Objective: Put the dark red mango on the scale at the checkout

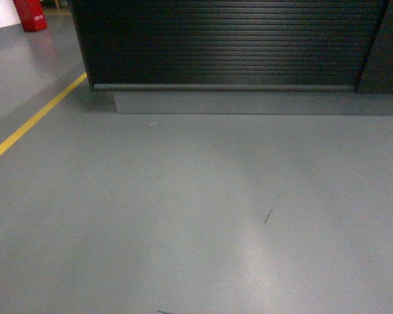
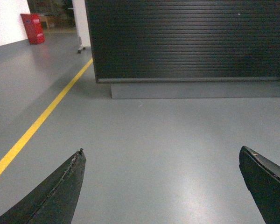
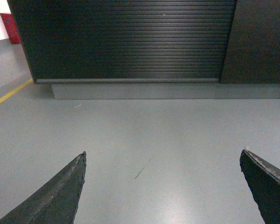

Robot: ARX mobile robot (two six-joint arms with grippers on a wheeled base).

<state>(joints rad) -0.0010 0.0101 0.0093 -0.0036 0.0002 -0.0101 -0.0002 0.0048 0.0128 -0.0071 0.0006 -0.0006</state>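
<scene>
The checkout (image 1: 229, 46) fills the top of the head view: a black slatted front on a grey plinth (image 1: 249, 103). Both wrist views face it too, checkout (image 2: 186, 39) ahead of the left arm and checkout (image 3: 126, 39) ahead of the right. Its top is out of view, so the scale and the dark red mango are not visible. My left gripper (image 2: 161, 151) is open over bare grey floor, with nothing between its fingers. My right gripper (image 3: 162, 153) is open the same way, above a dark scuff mark (image 3: 140, 173). Neither gripper shows in the head view.
Grey floor (image 1: 183, 216) lies between me and the counter. A yellow line (image 1: 33, 121) runs diagonally at the left. A red object (image 1: 30, 14) stands at the far left by a white wall. A darker smooth panel (image 3: 261, 42) adjoins the slats on the right.
</scene>
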